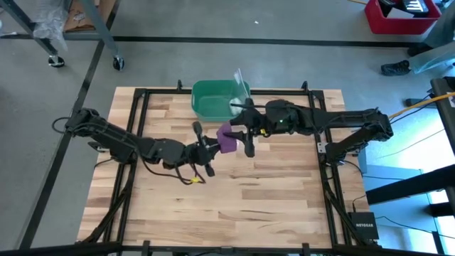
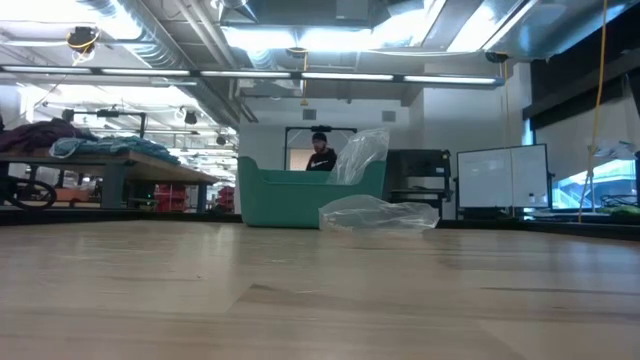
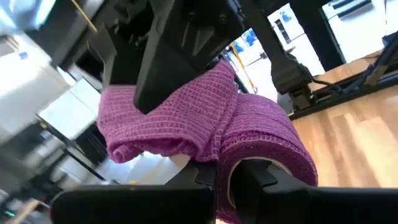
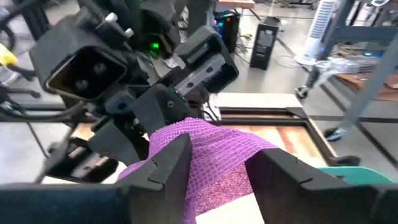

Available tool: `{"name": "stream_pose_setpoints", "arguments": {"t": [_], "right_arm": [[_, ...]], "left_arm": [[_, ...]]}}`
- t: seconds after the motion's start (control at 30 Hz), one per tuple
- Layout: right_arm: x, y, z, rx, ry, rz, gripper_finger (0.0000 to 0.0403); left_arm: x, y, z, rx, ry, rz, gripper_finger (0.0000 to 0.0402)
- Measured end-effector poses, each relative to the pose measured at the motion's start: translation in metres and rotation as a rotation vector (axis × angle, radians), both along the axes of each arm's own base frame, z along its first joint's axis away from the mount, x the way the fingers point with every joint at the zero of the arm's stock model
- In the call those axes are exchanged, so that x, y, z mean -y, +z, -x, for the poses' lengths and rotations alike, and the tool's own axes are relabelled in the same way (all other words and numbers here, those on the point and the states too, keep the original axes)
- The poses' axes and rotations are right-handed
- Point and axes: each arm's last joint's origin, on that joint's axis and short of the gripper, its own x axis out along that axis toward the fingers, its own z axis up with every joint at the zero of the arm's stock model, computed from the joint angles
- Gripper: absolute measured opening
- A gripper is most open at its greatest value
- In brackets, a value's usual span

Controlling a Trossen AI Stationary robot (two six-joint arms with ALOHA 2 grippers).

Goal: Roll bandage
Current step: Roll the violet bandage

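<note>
Both grippers meet over the middle of the table in the high view: we see the left gripper [image 1: 207,151] reaching in from the left and the right gripper [image 1: 245,135] from the right, with the bandage [image 1: 227,138] bunched between them as a small purple lump held above the wood. Just behind it, near the far edge of the table [image 1: 270,199], sits a green bin [image 1: 215,101] with a clear plastic bag [image 1: 239,84] draped at its rim.

From the low view we see neither gripper nor bandage; only the green bin [image 2: 300,195], the crumpled plastic bag [image 2: 378,212] beside it and a person [image 2: 320,152] far back in the room.

Through the left wrist view we look past this arm's own dark fingers [image 3: 261,180], which are closed on the bandage [image 3: 249,134]. Its fabric is a ribbed purple weave, folded into soft overlapping layers that drape over the fingers, and the other arm's dark body presses against its upper part.

Through the right wrist view we see the right fingers [image 4: 168,165] standing apart, one on each side of the bandage [image 4: 214,155], whose flat ribbed strip runs between them. We cannot tell whether they press it. Beyond it, the left gripper [image 4: 146,121] clamps the strip's far end.
</note>
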Motion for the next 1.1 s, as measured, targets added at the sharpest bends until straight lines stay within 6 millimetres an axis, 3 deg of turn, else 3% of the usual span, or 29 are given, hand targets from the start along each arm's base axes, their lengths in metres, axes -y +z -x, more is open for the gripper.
{"name": "stream_pose_setpoints", "arguments": {"t": [0.13, 0.4, 1.1], "right_arm": [[0.0, -0.004, -0.001, -0.033, -0.004, 0.032, 0.0167], [0.004, -0.013, -0.003, -0.104, 0.001, 0.032, 0.0226], [0.006, -0.02, -0.001, -0.171, 0.056, 0.035, 0.0219]], "left_arm": [[-0.007, -0.002, -0.003, 0.015, -0.05, 0.087, 0.0015], [-0.009, -0.007, -0.004, -0.019, -0.087, 0.144, 0.0015], [-0.013, -0.014, -0.004, -0.057, -0.07, 0.23, 0.0015]]}}
